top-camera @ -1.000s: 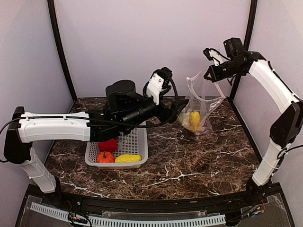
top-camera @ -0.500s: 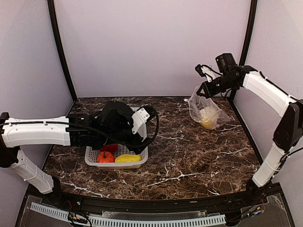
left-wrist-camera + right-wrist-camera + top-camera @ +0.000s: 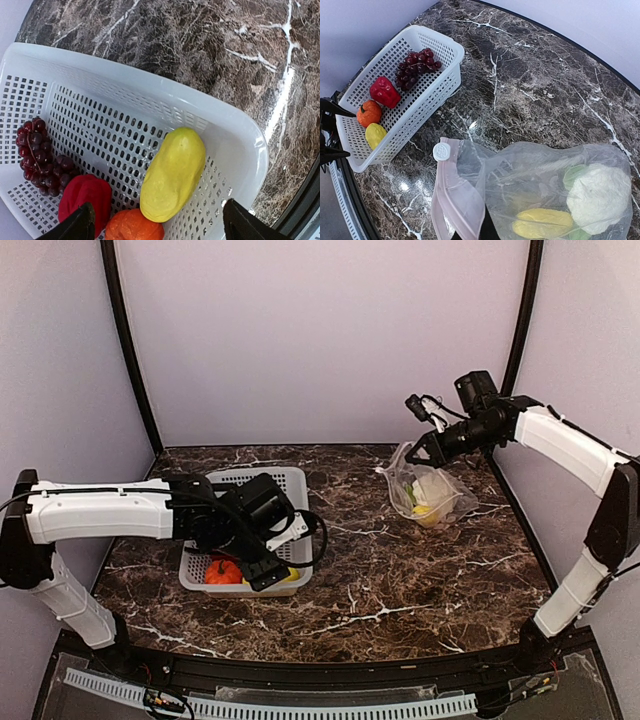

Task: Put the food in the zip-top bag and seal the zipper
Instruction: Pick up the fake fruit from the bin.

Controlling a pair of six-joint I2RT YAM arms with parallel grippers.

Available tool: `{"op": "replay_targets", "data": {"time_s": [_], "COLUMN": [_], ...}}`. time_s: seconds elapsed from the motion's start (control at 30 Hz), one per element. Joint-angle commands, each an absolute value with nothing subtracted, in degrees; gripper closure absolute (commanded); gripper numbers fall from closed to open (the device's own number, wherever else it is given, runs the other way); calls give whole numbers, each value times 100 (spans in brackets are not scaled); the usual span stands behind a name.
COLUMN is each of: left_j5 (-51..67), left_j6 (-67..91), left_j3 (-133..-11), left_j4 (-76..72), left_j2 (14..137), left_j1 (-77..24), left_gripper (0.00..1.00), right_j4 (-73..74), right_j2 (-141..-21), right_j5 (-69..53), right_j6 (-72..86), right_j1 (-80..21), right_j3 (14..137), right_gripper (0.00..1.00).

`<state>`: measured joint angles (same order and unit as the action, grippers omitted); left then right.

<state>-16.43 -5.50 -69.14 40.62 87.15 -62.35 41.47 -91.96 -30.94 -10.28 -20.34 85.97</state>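
Currently, the left gripper (image 3: 262, 570) hangs over the near right corner of the white perforated basket (image 3: 293, 480) with its jaws spread wide and nothing held.

In the left wrist view, a long yellow piece (image 3: 172, 175) lies between the two fingertips (image 3: 82, 222) and leans on the basket wall. No contact with either finger is visible. The orange fruit (image 3: 134, 226) touches the yellow piece's lower end. The red pepper (image 3: 87, 192) sits just beside the fruit, and the grapes (image 3: 42, 157) lie next along the basket floor.

The right gripper (image 3: 425, 445) is raised over the far right of the marble table (image 3: 400, 580) and is clamped on the mouth edge of the zip-top bag (image 3: 432, 492). The bag's bottom rests on the table, well apart from the basket.

Inside the bag are the cauliflower (image 3: 597, 197), a second yellow piece (image 3: 542, 222) and a green piece (image 3: 575, 175). The zipper (image 3: 455, 195) runs from a white slider (image 3: 441, 151) down toward the right gripper's fingers. Whether the zipper is pressed closed cannot be told.
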Motion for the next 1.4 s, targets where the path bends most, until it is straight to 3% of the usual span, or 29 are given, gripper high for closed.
{"op": "replay_targets", "data": {"time_s": [0.0,0.3,1.13,1.37], "left_j5": [-1352,-1175,285,518], "left_j6": [-705,-1011,-2110,-2176], "left_j3": [-7171,-7636,-7484,-7517], "left_j4": [4702,5638,5642,5621], "left_j2": [8835,9503,10342,10653], "left_j1": [-6151,-5805,-5560,-5540], "left_gripper": [13,19,12,25], "right_j4": [3878,3761,3692,3693], "right_j2": [-8952,-8745,-8728,-8774], "right_j5": [-3337,-3414,-3393,-3392], "right_j6": [-1081,-1066,-1063,-1063], "right_j1": [-2069,-2076,-2098,-2101], "right_j3": [8461,8201,8077,8094], "right_gripper": [100,100,100,100]}}
